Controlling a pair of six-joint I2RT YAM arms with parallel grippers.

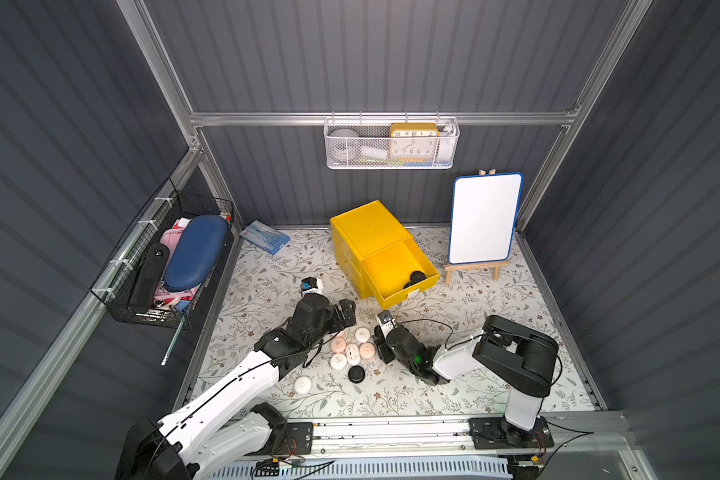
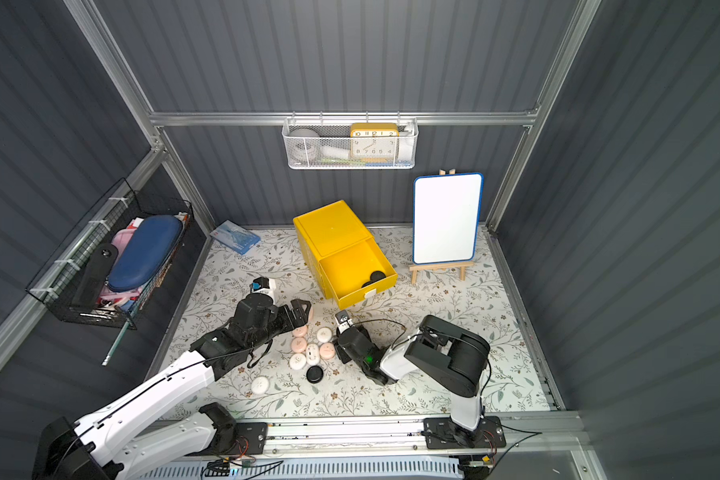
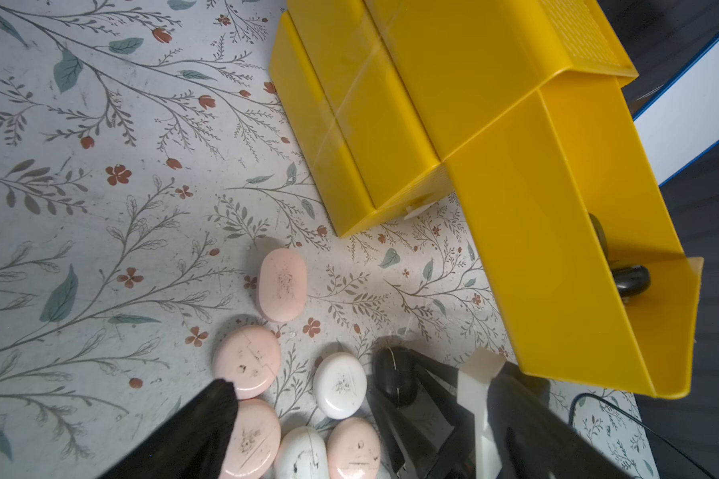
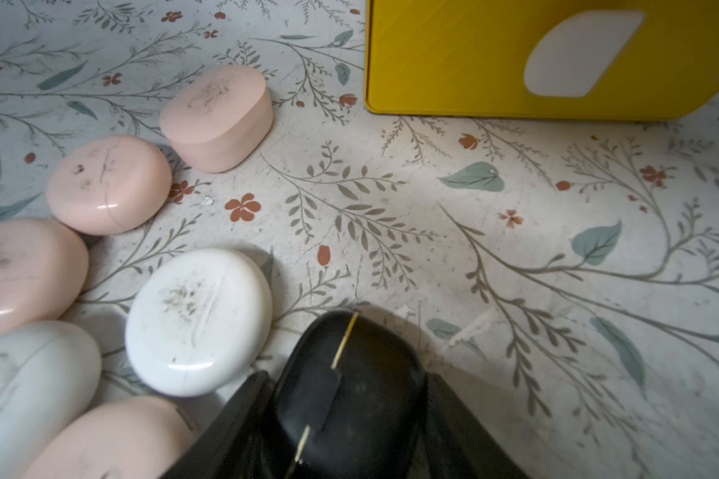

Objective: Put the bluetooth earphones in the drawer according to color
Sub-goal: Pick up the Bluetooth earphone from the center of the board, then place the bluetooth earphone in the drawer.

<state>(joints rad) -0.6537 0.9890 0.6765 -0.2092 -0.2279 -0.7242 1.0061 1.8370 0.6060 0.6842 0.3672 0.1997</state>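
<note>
Progress partial: top drawer (image 1: 385, 266) of yellow cabinet (image 1: 366, 228), near the desk's back edge, holds seemingly two black cases (image 1: 415, 277). Right gripper (image 4: 345, 381) clamps another black case (image 4: 349, 352) mid-desk. Left gripper (image 1: 347, 311) hangs spread wide. Loose black case (image 1: 356, 374), pink cases (image 1: 367, 350) and white cases (image 1: 362, 333) remain unsorted.

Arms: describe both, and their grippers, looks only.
Left arm and right arm: white shells, black joints, thin black cables looped alongside. The right arm carries a small green light. Left gripper and right gripper: black, tapered fingers.
</note>
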